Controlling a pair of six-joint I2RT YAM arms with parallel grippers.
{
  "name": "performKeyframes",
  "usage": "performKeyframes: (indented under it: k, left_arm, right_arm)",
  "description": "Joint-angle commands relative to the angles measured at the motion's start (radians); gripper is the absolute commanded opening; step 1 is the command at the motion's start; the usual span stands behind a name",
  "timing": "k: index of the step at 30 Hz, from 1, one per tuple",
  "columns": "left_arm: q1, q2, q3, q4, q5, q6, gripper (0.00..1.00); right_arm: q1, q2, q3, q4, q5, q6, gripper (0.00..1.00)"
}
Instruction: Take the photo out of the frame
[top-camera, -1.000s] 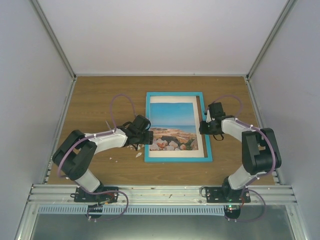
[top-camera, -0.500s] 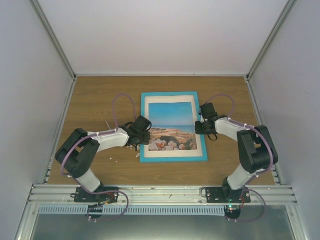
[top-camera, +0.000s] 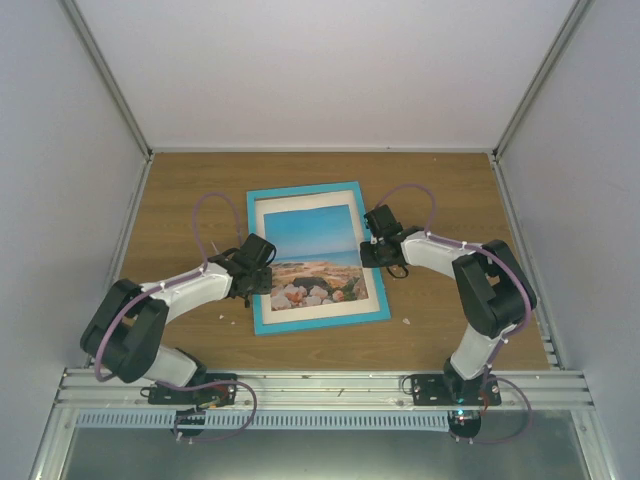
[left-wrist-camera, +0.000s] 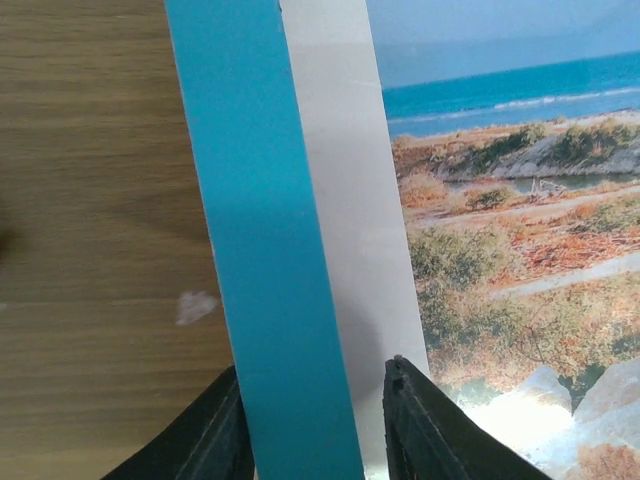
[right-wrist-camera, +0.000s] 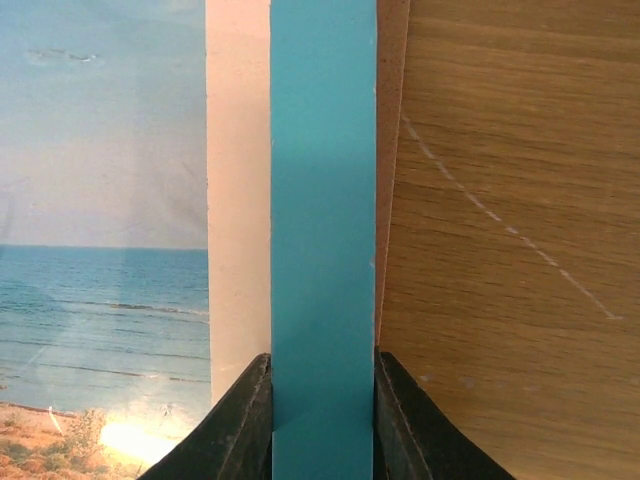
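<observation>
The frame lies face up at mid-table, slightly skewed. It holds the photo inside a white mat, with bare table beyond its far, left and right edges. The right gripper is clenched on the right rail, fingers flush to both edges. The left gripper straddles the left rail, with a sliver of mat showing beside its inner finger, so it is not gripping yet.

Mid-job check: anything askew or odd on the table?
The frame lies askew: its near edge is not parallel to the table's front edge. A pale fleck sits on the wood beside its left rail.
</observation>
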Motion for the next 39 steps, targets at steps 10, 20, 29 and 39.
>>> performKeyframes:
  k: [10, 20, 29, 39]
  left_arm:
    - [0.021, -0.099, 0.006, 0.001, -0.023, 0.013, 0.30]
    - [0.021, -0.167, 0.033, -0.032, 0.004, 0.012, 0.25]
    - [0.021, -0.205, 0.031, -0.014, 0.069, 0.006, 0.06]
    - [0.015, -0.232, 0.015, 0.063, 0.172, -0.031, 0.07]
  right_arm:
    - [0.057, -0.016, 0.048, -0.027, -0.074, 0.017, 0.16]
    - [0.057, -0.051, 0.101, -0.114, 0.001, -0.001, 0.10]
    - [0.055, -0.069, 0.111, -0.136, 0.052, -0.020, 0.04]
    - [0.032, -0.092, 0.120, -0.167, 0.095, -0.079, 0.00]
